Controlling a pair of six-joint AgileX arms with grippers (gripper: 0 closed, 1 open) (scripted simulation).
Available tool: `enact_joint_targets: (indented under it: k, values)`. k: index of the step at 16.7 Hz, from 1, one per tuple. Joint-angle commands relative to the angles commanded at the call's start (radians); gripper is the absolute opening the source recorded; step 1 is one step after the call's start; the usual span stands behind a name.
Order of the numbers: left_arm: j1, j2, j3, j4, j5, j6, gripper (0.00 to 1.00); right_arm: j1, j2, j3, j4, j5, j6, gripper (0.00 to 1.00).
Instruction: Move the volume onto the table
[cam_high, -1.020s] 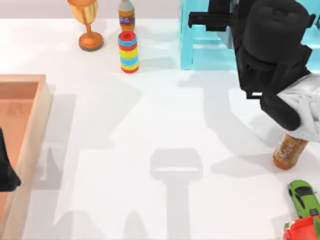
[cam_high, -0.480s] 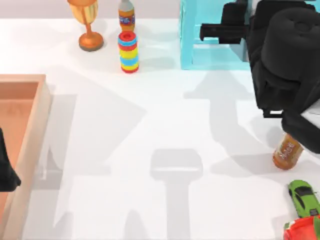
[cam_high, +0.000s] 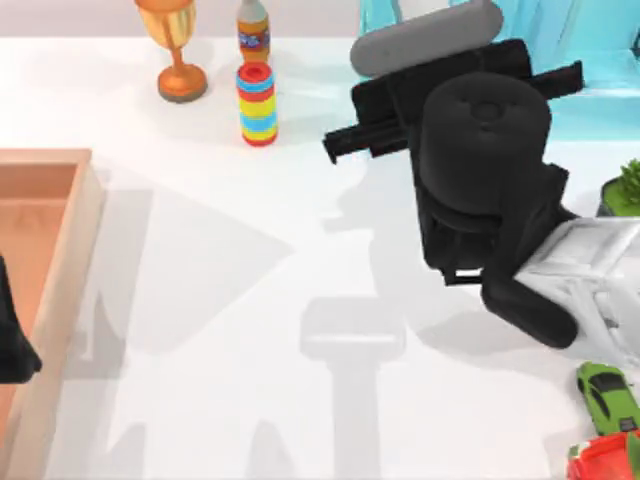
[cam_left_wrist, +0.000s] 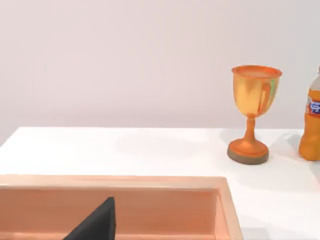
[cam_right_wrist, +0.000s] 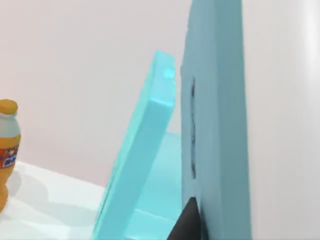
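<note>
The volume (cam_high: 425, 35) is mostly hidden from above, raised at the front of the turquoise shelf unit (cam_high: 600, 60) at the back right. My right gripper (cam_high: 432, 62) is shut on it, with the black arm stretching back toward the right edge. In the right wrist view a tall teal face of the volume (cam_right_wrist: 215, 110) stands right against a dark finger (cam_right_wrist: 187, 222), with a slanted shelf panel (cam_right_wrist: 145, 150) behind. The white table (cam_high: 250, 260) spreads below. My left gripper (cam_high: 10, 345) is parked at the left edge over the tray.
A brown wooden tray (cam_high: 85, 230) lies at the left. A gold cup (cam_high: 180, 50), an orange bottle (cam_high: 253, 30) and a stack of coloured rings (cam_high: 257, 105) stand at the back. A green plant (cam_high: 628, 185), a green toy car (cam_high: 606, 395) and a red object (cam_high: 605, 462) sit on the right.
My right arm has swung left, away from the shelf unit, and the grey rounded housing now shows at its gripper. The arm now hides the orange bottle on the right, and a plant has come into view.
</note>
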Motion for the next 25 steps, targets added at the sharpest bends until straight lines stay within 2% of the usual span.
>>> enact_joint_targets:
  k: [6,10,13,25]
  values:
    - [0.000,0.000,0.000,0.000,0.000,0.000,1.00,0.252,0.169,-0.008,-0.049,0.104,-0.545,0.00]
    - [0.000,0.000,0.000,0.000,0.000,0.000,1.00,0.377,0.244,-0.033,-0.091,0.133,-0.765,0.00]
    - [0.000,0.000,0.000,0.000,0.000,0.000,1.00,0.409,0.259,-0.044,-0.105,0.137,-0.819,0.00]
    - [0.000,0.000,0.000,0.000,0.000,0.000,1.00,0.418,0.258,-0.051,-0.113,0.146,-0.804,0.00]
